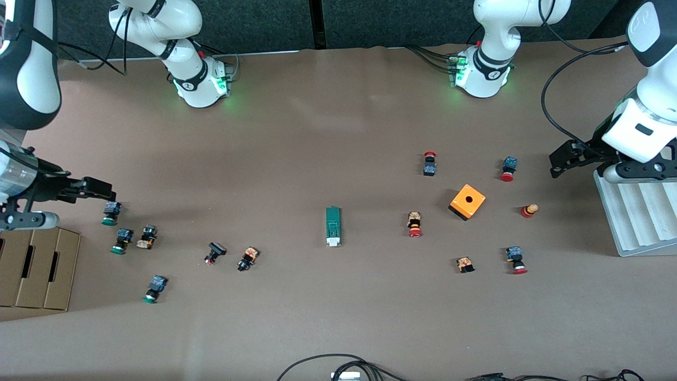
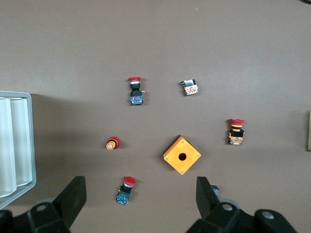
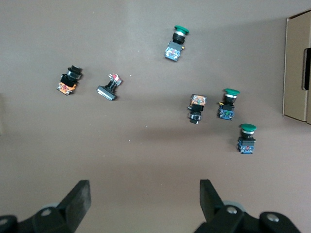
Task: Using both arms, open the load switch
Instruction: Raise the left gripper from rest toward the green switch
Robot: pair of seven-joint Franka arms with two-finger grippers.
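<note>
My left claw (image 1: 556, 161) hangs wide open and empty over the table's (image 1: 317, 132) end by the grey ribbed tray (image 1: 634, 217); my right claw (image 1: 100, 189) is just as wide and just as empty over the other end, beside the cardboard box (image 1: 37, 264). Both are high and spread, I judge, so that each can come down on the work from its own end.

Below my left claw lie the orange cube (image 2: 182, 155) and some red-capped buttons (image 2: 127, 189) (none of them my business). Below my right claw lies a scatter of green-capped buttons (image 3: 228, 103), likewise to be left alone.

The load switch (image 1: 332, 226) lies flat at the table's middle, at about nine o'clock from the cube in the front view and well apart from both claws. Its long axis runs twelve to six, white piece at the six end. Nothing crowds it, so one claw could pin the green body while the other draws the slider; no step of that is begun.
</note>
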